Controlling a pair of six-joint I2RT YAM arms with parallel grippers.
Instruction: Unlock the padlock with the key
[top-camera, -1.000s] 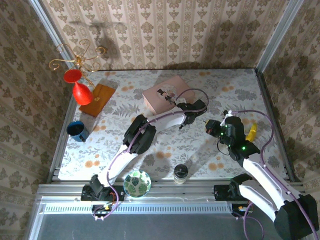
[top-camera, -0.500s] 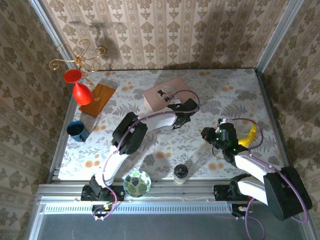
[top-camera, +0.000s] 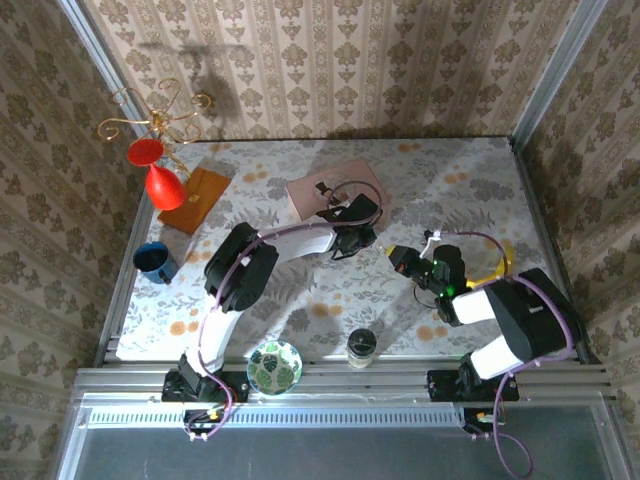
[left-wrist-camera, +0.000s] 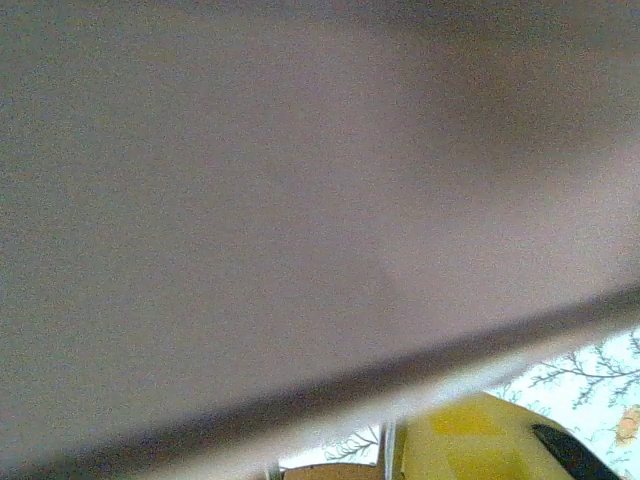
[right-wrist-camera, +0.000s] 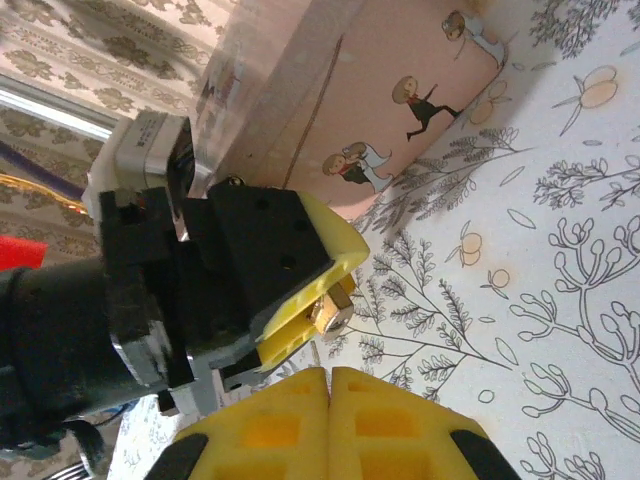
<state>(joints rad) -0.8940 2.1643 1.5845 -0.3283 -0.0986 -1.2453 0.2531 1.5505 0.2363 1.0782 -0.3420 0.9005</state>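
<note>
Left jaws: clenched on padlock (right-wrist-camera: 337, 312) beside pink box (right-wrist-camera: 420, 80) | right jaws: pressed together, facing it | you: hold the padlock steady; align the key squarely before inserting

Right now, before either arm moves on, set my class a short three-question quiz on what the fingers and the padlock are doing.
1. True or false: the right fingers are spread wide apart.
2. Pick one: what sits between the yellow left fingers? A. a silver spoon. B. a small brass padlock. C. a red pen.
3. Fill in the blank: just behind the left fingers lies a ____ box with little figures printed on its side.

Key
1. False. In the right wrist view the two pads are pressed together.
2. B. It appears pinched at the tips.
3. Pink.
</note>
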